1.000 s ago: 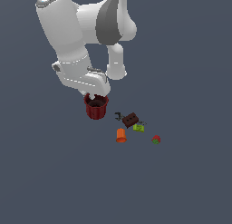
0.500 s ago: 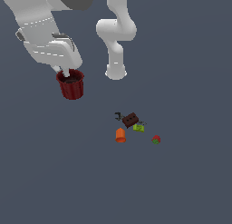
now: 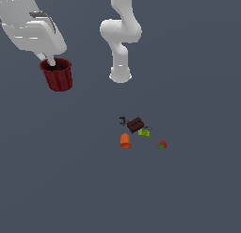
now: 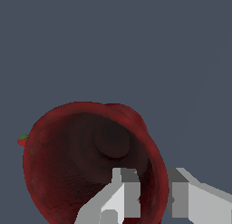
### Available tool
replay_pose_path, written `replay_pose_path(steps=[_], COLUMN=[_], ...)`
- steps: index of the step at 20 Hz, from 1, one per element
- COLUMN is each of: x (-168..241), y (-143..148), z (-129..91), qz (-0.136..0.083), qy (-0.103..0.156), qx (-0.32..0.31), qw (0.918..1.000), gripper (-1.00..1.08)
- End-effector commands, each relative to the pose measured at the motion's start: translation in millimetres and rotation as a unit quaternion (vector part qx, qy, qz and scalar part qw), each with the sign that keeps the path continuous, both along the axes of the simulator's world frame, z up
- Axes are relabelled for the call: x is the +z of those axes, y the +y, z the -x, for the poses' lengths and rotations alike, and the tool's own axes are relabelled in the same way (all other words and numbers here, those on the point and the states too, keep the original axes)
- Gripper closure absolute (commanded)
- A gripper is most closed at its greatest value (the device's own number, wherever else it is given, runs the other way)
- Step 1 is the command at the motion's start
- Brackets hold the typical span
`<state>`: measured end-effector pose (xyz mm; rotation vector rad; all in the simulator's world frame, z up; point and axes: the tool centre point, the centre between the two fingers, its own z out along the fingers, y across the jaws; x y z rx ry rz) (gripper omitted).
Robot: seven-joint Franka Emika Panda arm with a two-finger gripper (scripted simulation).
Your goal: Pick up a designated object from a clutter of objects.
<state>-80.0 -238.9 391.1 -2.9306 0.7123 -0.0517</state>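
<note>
I have the red cup (image 3: pixel 57 75) clamped in the tool (image 4: pixel 152 193), one finger inside its rim and one outside, hanging high and well apart from the other items. I judge the pick-up done; next I only need to hold steady. On the worktop (image 3: pixel 188 189) I count one orange cylinder (image 3: pixel 125 140), one brown block (image 3: pixel 135 124), one green piece (image 3: pixel 144 132), one berry (image 3: pixel 162 145).

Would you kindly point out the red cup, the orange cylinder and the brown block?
Red cup (image 3: pixel 57 79), exterior view, on its ribbed side.
Orange cylinder (image 3: pixel 125 141), exterior view, on its body.
Brown block (image 3: pixel 135 124), exterior view, on its top face.
</note>
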Motion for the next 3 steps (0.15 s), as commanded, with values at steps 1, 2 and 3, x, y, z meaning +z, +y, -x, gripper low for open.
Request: replay_pose_path(steps=[1,2,3], x=[5.4,6.0,6.2], y=[-4.5,-5.3,-5.5], z=[1.1,1.2,1.3], qz=[0.001,0.001,0.001], qy=[-0.001,-0.001,-0.001], qx=[0.001,0.001,0.001], qw=[1.0,1.0,1.0], gripper=[1.08,1.08,1.08])
